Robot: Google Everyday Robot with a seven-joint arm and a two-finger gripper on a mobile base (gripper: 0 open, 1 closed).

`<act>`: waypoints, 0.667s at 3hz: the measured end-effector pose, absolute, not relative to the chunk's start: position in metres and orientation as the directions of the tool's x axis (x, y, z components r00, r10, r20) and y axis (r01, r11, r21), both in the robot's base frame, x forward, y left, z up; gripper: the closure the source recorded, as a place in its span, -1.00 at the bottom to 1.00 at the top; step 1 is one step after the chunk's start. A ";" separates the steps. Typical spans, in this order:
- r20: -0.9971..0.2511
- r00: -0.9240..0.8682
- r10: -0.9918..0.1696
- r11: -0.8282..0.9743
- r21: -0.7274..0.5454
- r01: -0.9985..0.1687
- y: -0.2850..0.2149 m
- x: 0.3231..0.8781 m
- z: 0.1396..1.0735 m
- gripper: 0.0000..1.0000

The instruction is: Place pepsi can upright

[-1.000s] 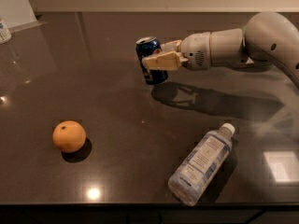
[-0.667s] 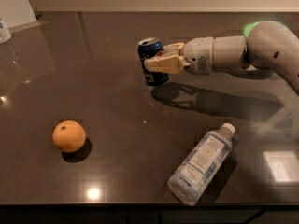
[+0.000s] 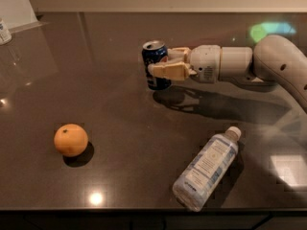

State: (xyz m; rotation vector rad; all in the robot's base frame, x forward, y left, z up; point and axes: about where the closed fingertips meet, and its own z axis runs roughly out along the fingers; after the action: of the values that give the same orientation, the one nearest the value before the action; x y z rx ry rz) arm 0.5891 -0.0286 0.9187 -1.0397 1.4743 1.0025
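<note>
The pepsi can [image 3: 154, 56] is dark blue with a silver top. It stands upright on the dark table [image 3: 120, 109], right of centre toward the back. My gripper [image 3: 161, 62] reaches in from the right at the end of the white arm [image 3: 230, 63]. Its tan fingers [image 3: 169, 71] close on the can's right side, one in front and one behind. The can's bottom rests on or just above the tabletop.
An orange [image 3: 71, 140] lies at the front left. A clear plastic water bottle [image 3: 207, 168] lies on its side at the front right, near the table's front edge. A white object [image 3: 4, 30] stands at the far left edge.
The can was held slightly tilted; it now stands straight. The gripper and the can have barely moved.
</note>
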 end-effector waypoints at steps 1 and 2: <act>-0.995 -0.058 -0.084 0.256 0.035 -0.966 -0.028 0.588 0.917 1.00; -0.996 -0.035 -0.083 0.244 0.013 -0.970 -0.027 0.588 0.912 1.00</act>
State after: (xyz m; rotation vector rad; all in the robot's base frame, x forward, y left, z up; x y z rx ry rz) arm 0.5876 -0.0265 0.9124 -1.0751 1.3963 1.0005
